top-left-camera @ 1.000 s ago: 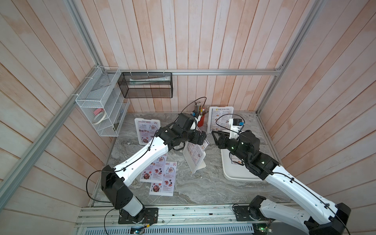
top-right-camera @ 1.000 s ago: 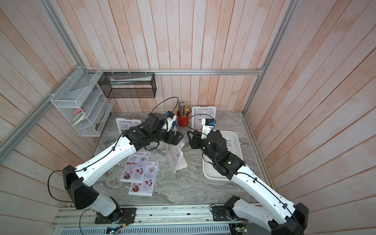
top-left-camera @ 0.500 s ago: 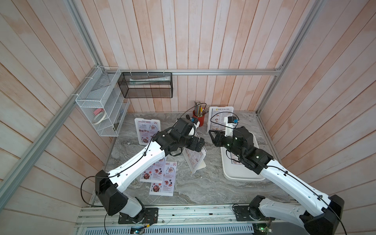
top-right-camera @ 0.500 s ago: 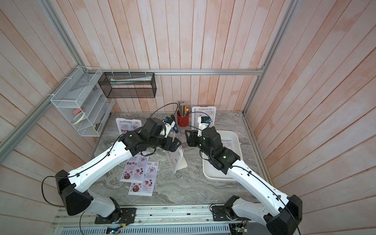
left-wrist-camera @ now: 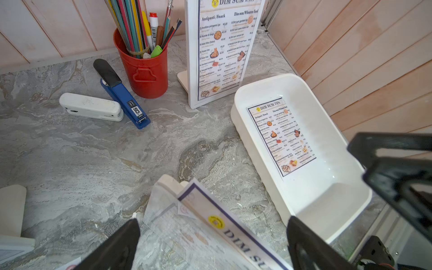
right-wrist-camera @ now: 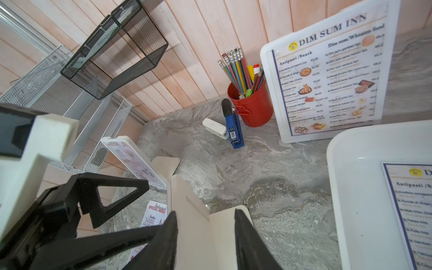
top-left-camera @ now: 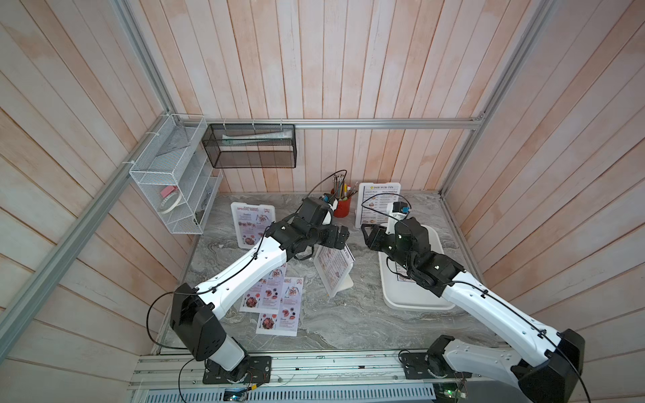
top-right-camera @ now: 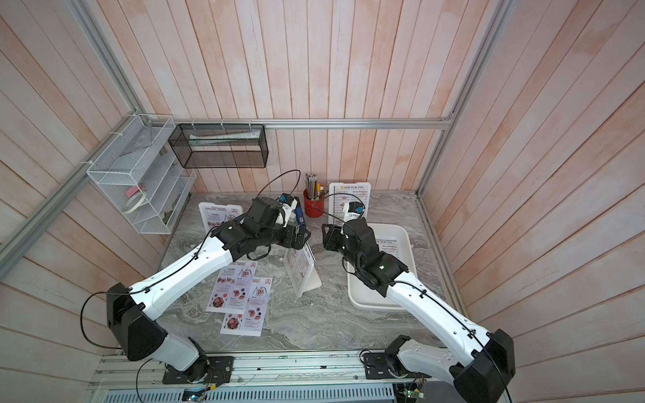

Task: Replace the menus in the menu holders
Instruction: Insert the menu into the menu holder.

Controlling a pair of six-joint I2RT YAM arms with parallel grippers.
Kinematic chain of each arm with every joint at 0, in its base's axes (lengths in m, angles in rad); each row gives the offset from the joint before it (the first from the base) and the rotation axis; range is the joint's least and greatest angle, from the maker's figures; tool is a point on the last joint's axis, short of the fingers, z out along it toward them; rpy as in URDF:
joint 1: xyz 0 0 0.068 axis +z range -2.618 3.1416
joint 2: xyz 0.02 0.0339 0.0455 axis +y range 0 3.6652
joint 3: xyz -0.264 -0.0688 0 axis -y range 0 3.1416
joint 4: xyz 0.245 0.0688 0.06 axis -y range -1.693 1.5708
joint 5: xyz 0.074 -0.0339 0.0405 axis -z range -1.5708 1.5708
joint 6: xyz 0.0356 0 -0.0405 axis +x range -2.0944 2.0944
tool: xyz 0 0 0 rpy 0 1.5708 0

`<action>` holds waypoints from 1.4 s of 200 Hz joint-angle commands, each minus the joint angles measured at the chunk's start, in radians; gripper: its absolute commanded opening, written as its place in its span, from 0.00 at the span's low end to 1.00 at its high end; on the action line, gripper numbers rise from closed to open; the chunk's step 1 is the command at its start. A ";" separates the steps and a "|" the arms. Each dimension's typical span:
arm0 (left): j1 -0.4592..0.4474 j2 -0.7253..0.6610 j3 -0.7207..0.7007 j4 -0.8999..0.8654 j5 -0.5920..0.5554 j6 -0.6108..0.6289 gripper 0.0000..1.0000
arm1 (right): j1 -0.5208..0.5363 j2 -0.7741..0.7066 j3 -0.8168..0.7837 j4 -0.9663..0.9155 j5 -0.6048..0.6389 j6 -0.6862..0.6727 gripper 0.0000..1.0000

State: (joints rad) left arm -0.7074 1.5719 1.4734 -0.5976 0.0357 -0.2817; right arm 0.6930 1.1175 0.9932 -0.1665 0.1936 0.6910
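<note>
Both top views show a white menu holder (top-left-camera: 334,273) (top-right-camera: 302,275) at mid-table, tilted, with a blue-bordered Dim Sum Inn menu (left-wrist-camera: 224,228) sticking out of its top. My left gripper (top-left-camera: 341,237) (left-wrist-camera: 214,236) hangs just over that top edge, jaws wide open, the sheet lying between the fingers untouched. My right gripper (top-left-camera: 365,238) (right-wrist-camera: 207,240) hovers behind the holder, jaws partly open over its cream back (right-wrist-camera: 194,224), holding nothing. A second holder (top-left-camera: 253,225) shows a Special Menu, a third (top-left-camera: 378,204) a Dim Sum Inn menu. Loose Special Menu sheets (top-left-camera: 277,301) lie at front left.
A white tray (top-left-camera: 384,293) at the right holds one Dim Sum Inn sheet (left-wrist-camera: 281,136). A red pencil cup (top-left-camera: 342,207), a blue stapler (left-wrist-camera: 124,95) and a white stapler (left-wrist-camera: 91,106) sit at the back. A wire rack (top-left-camera: 174,181) and a black basket (top-left-camera: 249,146) hang on the walls.
The left jaws have spread a little wider over the middle holder's top. Both grippers shifted slightly around that holder, which stayed where it was.
</note>
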 commanded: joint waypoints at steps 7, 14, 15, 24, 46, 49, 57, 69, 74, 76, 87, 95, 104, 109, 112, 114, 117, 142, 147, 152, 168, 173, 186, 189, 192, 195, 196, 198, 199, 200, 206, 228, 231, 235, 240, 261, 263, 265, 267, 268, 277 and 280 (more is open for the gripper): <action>0.014 0.004 -0.038 0.056 0.003 -0.011 1.00 | -0.004 -0.032 -0.028 -0.033 0.042 0.041 0.41; 0.014 0.005 -0.048 0.058 0.009 -0.011 1.00 | -0.004 -0.035 -0.035 -0.031 0.043 0.043 0.42; 0.014 0.004 -0.050 0.058 0.010 -0.012 1.00 | -0.004 -0.036 -0.035 -0.031 0.043 0.044 0.41; 0.014 0.005 -0.058 0.058 0.013 -0.014 1.00 | -0.006 -0.040 -0.042 -0.022 0.043 0.045 0.41; 0.014 0.000 -0.075 0.053 0.014 -0.023 1.00 | -0.007 -0.030 -0.041 -0.012 0.030 0.044 0.41; 0.015 -0.002 -0.077 0.053 0.013 -0.026 1.00 | -0.007 -0.027 -0.039 -0.012 0.027 0.042 0.42; 0.015 -0.009 -0.081 0.055 0.015 -0.027 1.00 | -0.007 -0.023 -0.037 -0.010 0.022 0.041 0.41; 0.014 -0.012 -0.084 0.052 0.012 -0.028 1.00 | -0.007 -0.018 -0.038 -0.007 0.015 0.038 0.41; 0.015 -0.012 -0.087 0.049 0.009 -0.026 1.00 | -0.007 -0.017 -0.037 -0.008 0.015 0.038 0.41; 0.015 -0.011 -0.088 0.049 0.008 -0.027 1.00 | -0.007 -0.016 -0.036 -0.006 0.014 0.038 0.41; 0.018 -0.010 -0.093 0.044 0.004 -0.025 1.00 | -0.006 -0.016 -0.039 -0.002 0.011 0.037 0.41; 0.020 -0.010 -0.098 0.044 0.004 -0.026 1.00 | -0.007 -0.017 -0.038 0.000 0.009 0.036 0.41; 0.022 -0.013 -0.102 0.046 0.004 -0.027 1.00 | -0.007 -0.018 -0.039 0.002 0.010 0.037 0.41; 0.024 -0.014 -0.105 0.045 0.004 -0.027 1.00 | -0.007 -0.019 -0.039 0.002 0.009 0.038 0.41; 0.026 -0.014 -0.106 0.045 0.004 -0.027 1.00 | -0.006 -0.020 -0.039 0.002 0.008 0.038 0.41; 0.026 -0.014 -0.106 0.045 0.004 -0.028 1.00 | -0.006 -0.021 -0.039 0.001 0.006 0.038 0.41; 0.027 -0.013 -0.107 0.045 0.004 -0.028 1.00 | -0.007 -0.022 -0.038 0.001 0.007 0.038 0.41; 0.033 -0.030 -0.123 0.044 0.001 -0.029 1.00 | -0.007 -0.029 -0.043 -0.002 0.009 0.040 0.41; 0.033 -0.036 -0.125 0.045 0.002 -0.030 1.00 | -0.007 -0.030 -0.045 -0.003 0.008 0.041 0.41; 0.032 -0.043 -0.129 0.045 0.003 -0.031 1.00 | -0.007 -0.029 -0.046 -0.002 0.009 0.042 0.41; 0.032 -0.057 -0.137 0.046 0.006 -0.031 1.00 | -0.007 -0.023 -0.047 -0.001 0.006 0.044 0.41; 0.034 -0.059 -0.139 0.047 0.005 -0.029 1.00 | -0.007 -0.019 -0.047 0.001 0.003 0.044 0.41; 0.036 -0.061 -0.149 0.046 0.000 -0.028 1.00 | -0.007 -0.009 -0.043 0.002 -0.003 0.045 0.41; 0.037 -0.060 -0.149 0.045 -0.002 -0.029 1.00 | -0.007 -0.007 -0.042 0.002 -0.006 0.045 0.41; 0.038 -0.061 -0.148 0.043 -0.001 -0.030 1.00 | -0.007 -0.006 -0.041 0.002 -0.008 0.046 0.41; 0.039 -0.060 -0.149 0.041 0.000 -0.031 1.00 | -0.007 -0.005 -0.038 0.003 -0.009 0.047 0.41; 0.039 -0.061 -0.148 0.042 0.000 -0.031 1.00 | -0.007 -0.004 -0.039 0.003 -0.011 0.047 0.41; 0.039 -0.061 -0.146 0.042 0.000 -0.032 1.00 | -0.007 -0.004 -0.037 0.002 -0.012 0.047 0.41; 0.039 -0.062 -0.146 0.041 0.000 -0.032 1.00 | -0.007 -0.003 -0.036 0.002 -0.012 0.047 0.41; 0.039 -0.061 -0.146 0.041 0.000 -0.033 1.00 | -0.007 -0.003 -0.036 0.002 -0.012 0.047 0.41; 0.039 -0.064 -0.143 0.043 0.003 -0.033 1.00 | -0.006 0.000 -0.035 0.001 -0.016 0.047 0.41; 0.039 -0.077 -0.109 0.045 0.020 -0.034 1.00 | -0.006 0.002 -0.024 -0.007 -0.020 0.041 0.41; 0.039 -0.078 -0.103 0.045 0.023 -0.033 1.00 | -0.007 0.001 -0.022 -0.007 -0.022 0.039 0.41; 0.039 -0.080 -0.095 0.046 0.026 -0.033 1.00 | -0.007 0.002 -0.021 -0.007 -0.027 0.037 0.41; 0.039 -0.081 -0.086 0.045 0.029 -0.034 1.00 | -0.005 0.004 -0.017 -0.006 -0.037 0.033 0.41; 0.040 -0.102 -0.074 0.052 0.043 -0.039 1.00 | -0.006 0.027 0.001 -0.008 -0.083 0.018 0.30; 0.041 -0.104 -0.075 0.054 0.043 -0.040 1.00 | -0.006 0.031 0.003 -0.010 -0.087 0.018 0.30; 0.040 -0.106 -0.076 0.055 0.041 -0.040 1.00 | -0.006 0.035 0.007 -0.013 -0.089 0.017 0.29; 0.042 -0.111 -0.079 0.057 0.039 -0.042 1.00 | -0.005 0.038 0.010 -0.016 -0.091 0.018 0.29; 0.043 -0.112 -0.080 0.056 0.038 -0.042 1.00 | -0.005 0.040 0.012 -0.018 -0.092 0.018 0.29; 0.044 -0.128 -0.092 0.056 0.023 -0.049 1.00 | -0.005 0.059 0.029 -0.038 -0.089 0.018 0.28; 0.045 -0.132 -0.097 0.055 0.016 -0.051 1.00 | -0.005 0.066 0.035 -0.047 -0.085 0.016 0.27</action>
State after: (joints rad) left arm -0.6720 1.4986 1.3647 -0.5579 0.0555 -0.3145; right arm 0.6903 1.1393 0.9741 -0.1772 0.1394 0.7250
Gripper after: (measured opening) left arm 0.999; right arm 0.287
